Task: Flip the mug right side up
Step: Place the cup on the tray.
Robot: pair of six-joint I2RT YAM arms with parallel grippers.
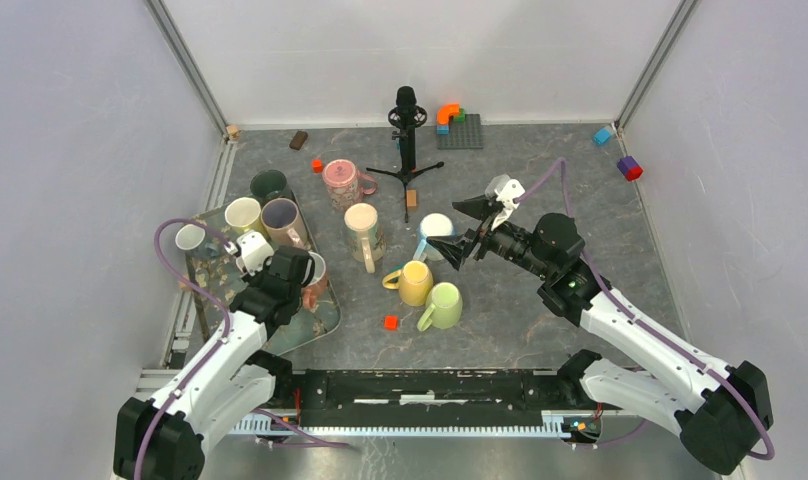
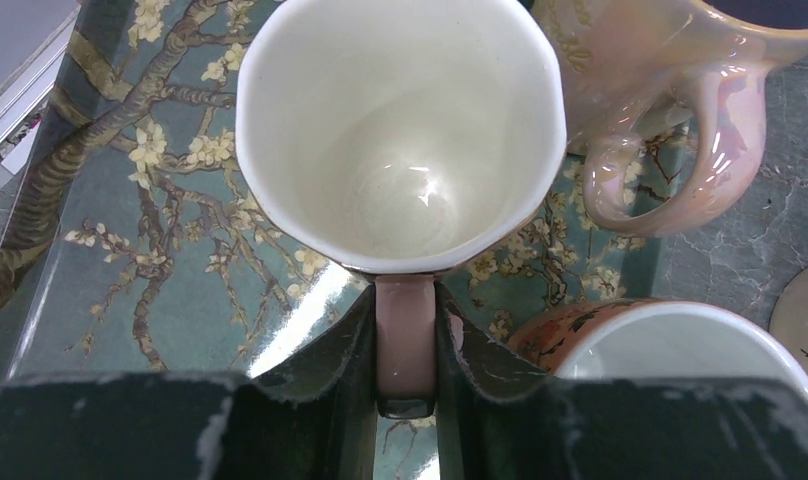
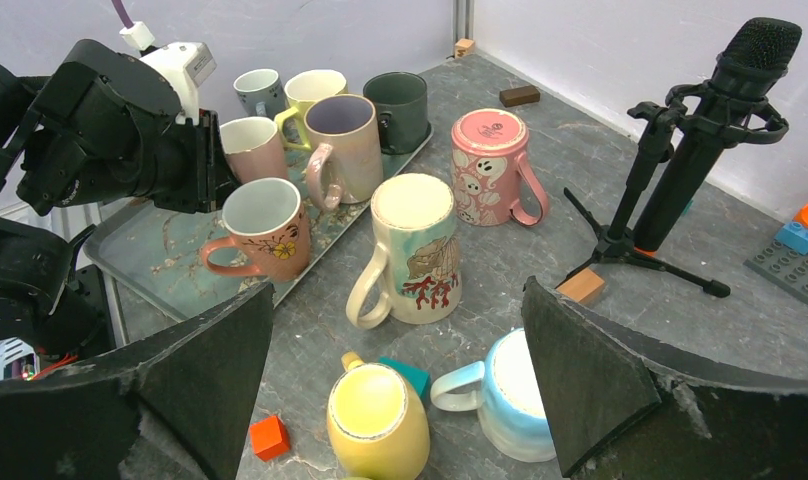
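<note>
- Grey marbled tabletop (image 1: 540,300), white walls around.
- Mug (image 2: 400,130) stands on floral tray (image 2: 130,250), mouth up, long axis vertical.
- My left gripper (image 2: 405,312) clamps its pink handle (image 2: 405,360); right gripper (image 3: 398,300) spread apart.

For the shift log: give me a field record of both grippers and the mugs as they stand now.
left gripper: shut on the handle of the pale mug
pale mug: upright, over the tray
right gripper: open, holding nothing, above the mugs on the table
upside down on table: pink mug, cream mug, yellow mug
</note>
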